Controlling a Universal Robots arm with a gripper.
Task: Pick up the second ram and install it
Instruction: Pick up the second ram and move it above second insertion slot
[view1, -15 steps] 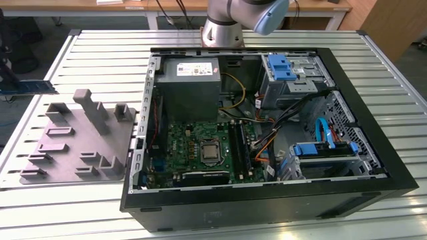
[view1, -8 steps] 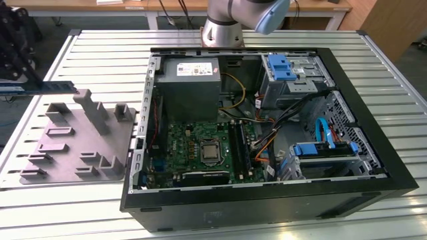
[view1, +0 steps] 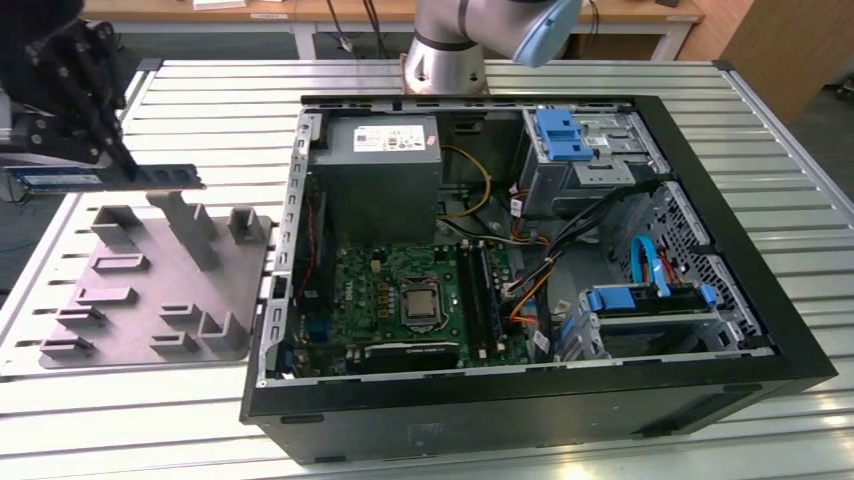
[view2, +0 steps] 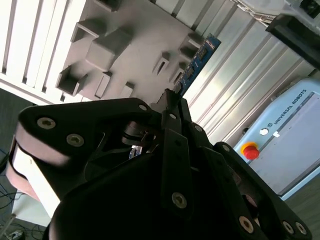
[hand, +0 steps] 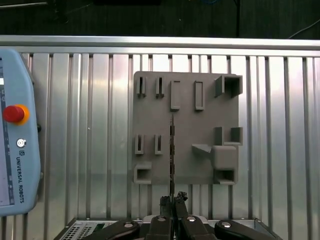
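Item: one second ram (view1: 160, 176), pinched between the fingers of one gripper (view1: 123, 168). Held over one grey fixture plate (view1: 134, 300), at 9 o'clock from one open computer case (view1: 534, 400). Long axis 9-to-3; both ends free.

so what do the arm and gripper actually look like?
The arm is a silver-grey metal tube with a light blue joint cap. The gripper is black, with slim linkage fingers built from flat plates and dotted with silver screw heads. In the second wrist view a pale band wraps its body.
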